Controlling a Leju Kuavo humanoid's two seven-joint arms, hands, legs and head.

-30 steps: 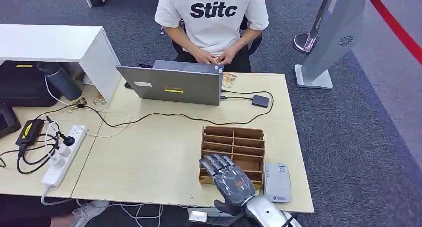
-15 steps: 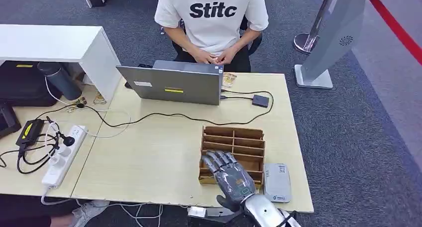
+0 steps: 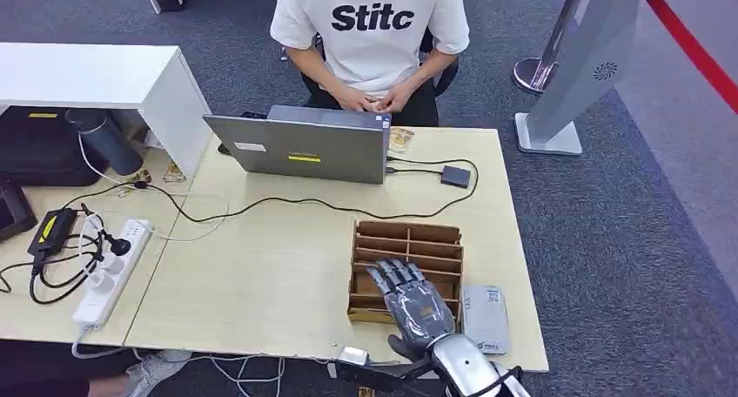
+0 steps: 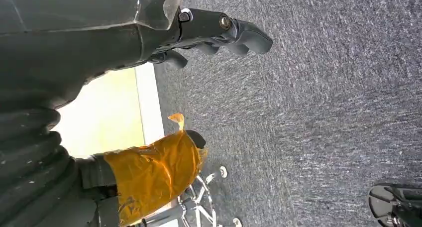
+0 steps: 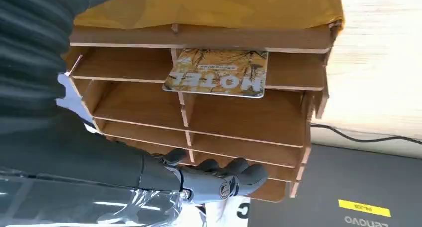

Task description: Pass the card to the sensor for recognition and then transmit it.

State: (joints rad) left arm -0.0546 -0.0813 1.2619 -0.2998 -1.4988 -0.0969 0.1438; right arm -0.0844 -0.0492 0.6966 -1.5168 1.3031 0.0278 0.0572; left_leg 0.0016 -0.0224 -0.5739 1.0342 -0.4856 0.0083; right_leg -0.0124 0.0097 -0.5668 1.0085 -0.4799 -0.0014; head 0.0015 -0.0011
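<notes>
The card (image 5: 216,72), yellow-brown with the word HOTEL, stands in a slot of the wooden card rack (image 5: 249,117). My right hand (image 3: 416,306) hovers palm down over the near rows of the rack (image 3: 406,240), fingers stretched out and holding nothing. In the right wrist view the right hand (image 5: 114,160) has its dark fingers (image 5: 224,179) over the rack's far rows and its thumb (image 5: 209,5) on the near side of the card. The white sensor (image 3: 485,319) lies just right of the rack. My left hand (image 4: 149,33) hangs above the carpet, holding nothing.
A person in a white shirt (image 3: 374,23) sits across the table behind a grey laptop (image 3: 300,149). A black cable runs to a small dark box (image 3: 455,176). A power strip (image 3: 109,271) with plugs lies at the left. A grey stand (image 3: 566,75) rises beyond the table's right corner.
My right hand has slid forward and a little to the right, further over the card rack. Everything else stays put.
</notes>
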